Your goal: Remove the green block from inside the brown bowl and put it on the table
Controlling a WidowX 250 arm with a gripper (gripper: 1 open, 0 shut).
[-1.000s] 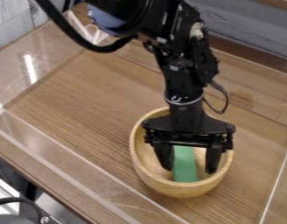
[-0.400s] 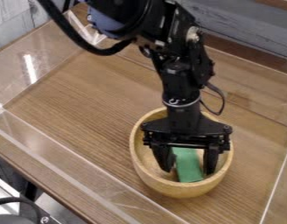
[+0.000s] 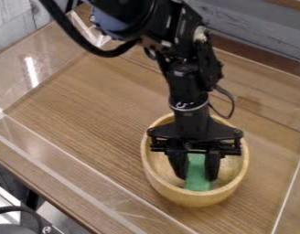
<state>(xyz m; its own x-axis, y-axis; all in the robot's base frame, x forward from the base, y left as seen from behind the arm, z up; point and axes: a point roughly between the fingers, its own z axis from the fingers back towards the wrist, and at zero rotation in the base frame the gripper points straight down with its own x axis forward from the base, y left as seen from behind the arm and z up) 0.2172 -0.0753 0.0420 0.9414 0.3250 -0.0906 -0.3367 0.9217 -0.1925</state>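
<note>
Grasp step: pincer [image 3: 197, 165] is seen clenched round the green block [image 3: 197, 170] inside the brown bowl [image 3: 197, 164]; a straight lift is needed, then placement on the bench [image 3: 91, 119].

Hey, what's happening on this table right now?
A black robot arm reaches straight down into the brown bowl, with its gripper placed around the green block lying inside. The fingers sit on either side of the block and look close against it, though a firm grip can't be confirmed. The block is not lifted out, and the bowl rests on the table.
</note>
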